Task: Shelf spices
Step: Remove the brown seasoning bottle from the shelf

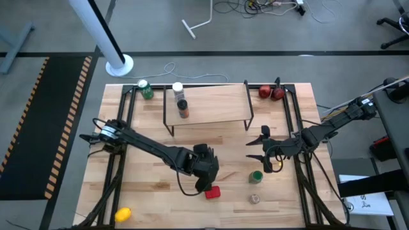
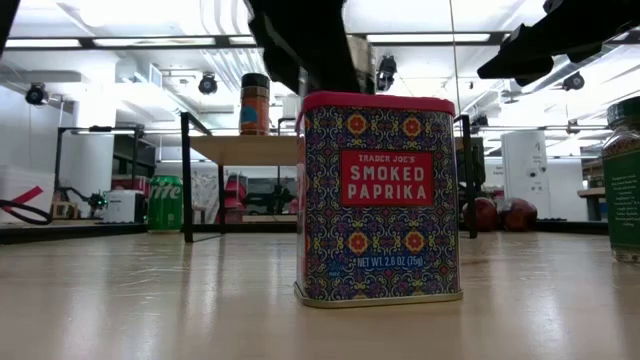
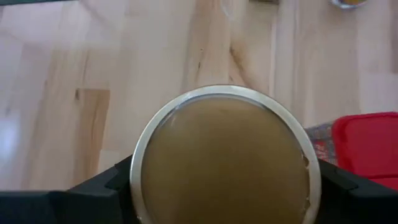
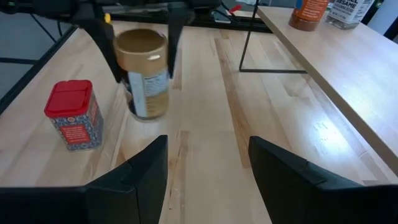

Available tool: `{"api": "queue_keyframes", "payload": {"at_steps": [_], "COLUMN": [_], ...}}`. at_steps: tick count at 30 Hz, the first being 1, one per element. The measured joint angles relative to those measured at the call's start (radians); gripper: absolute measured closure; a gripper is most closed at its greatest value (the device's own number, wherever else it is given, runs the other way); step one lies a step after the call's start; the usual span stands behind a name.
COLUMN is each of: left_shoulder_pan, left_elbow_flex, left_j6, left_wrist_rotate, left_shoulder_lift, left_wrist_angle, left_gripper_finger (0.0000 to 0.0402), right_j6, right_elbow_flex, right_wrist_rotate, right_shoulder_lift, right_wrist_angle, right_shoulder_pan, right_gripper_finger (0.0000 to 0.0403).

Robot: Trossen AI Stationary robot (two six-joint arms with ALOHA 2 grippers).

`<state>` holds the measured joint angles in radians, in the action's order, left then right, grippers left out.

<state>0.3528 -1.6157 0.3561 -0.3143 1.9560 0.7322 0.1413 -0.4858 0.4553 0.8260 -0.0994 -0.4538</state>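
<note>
Left gripper (image 4: 144,62) clamped on tan tub (image 4: 143,71), lifted just beside red tin (image 1: 213,191). Right gripper (image 1: 261,148) fingers apart, near green-capped jar (image 1: 255,176).

Setting: robotics laboratory or test workshop, not a home kitchen.

Evidence:
- Wooden workbench (image 1: 160,172) with black side rails (image 1: 121,128), standing on bare grey floor.
- Hazard-striped black mat (image 1: 38,128) on the floor, well beyond the left gripper (image 1: 206,176), past the table edge.
- Loose cables (image 1: 255,7) on the floor, far from both grippers.
- White stand pole (image 1: 102,32) with round base beside the table.
- Ceiling strip lights (image 2: 130,12) and white equipment cabinets (image 2: 525,160) in the room behind.
</note>
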Motion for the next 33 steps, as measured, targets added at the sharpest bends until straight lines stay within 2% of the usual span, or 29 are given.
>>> {"api": "queue_keyframes", "payload": {"at_steps": [18,33], "left_shoulder_pan": [-0.006,-0.006], "left_elbow_flex": [0.094,0.106], "left_j6": [-0.001,0.004], "left_wrist_rotate": [-0.006,-0.009], "left_shoulder_lift": [0.0,0.006], "left_wrist_angle": [-0.184,-0.233], "left_gripper_finger": [0.0125,0.0123], "right_j6": [-0.002,-0.003], "right_elbow_flex": [0.0,0.0], "right_wrist_rotate": [0.0,0.0], "right_shoulder_lift": [0.0,0.0], "right_wrist_angle": [0.0,0.001], "right_shoulder_pan": [0.0,0.0], "right_gripper_finger": [0.0204,0.0204]}}
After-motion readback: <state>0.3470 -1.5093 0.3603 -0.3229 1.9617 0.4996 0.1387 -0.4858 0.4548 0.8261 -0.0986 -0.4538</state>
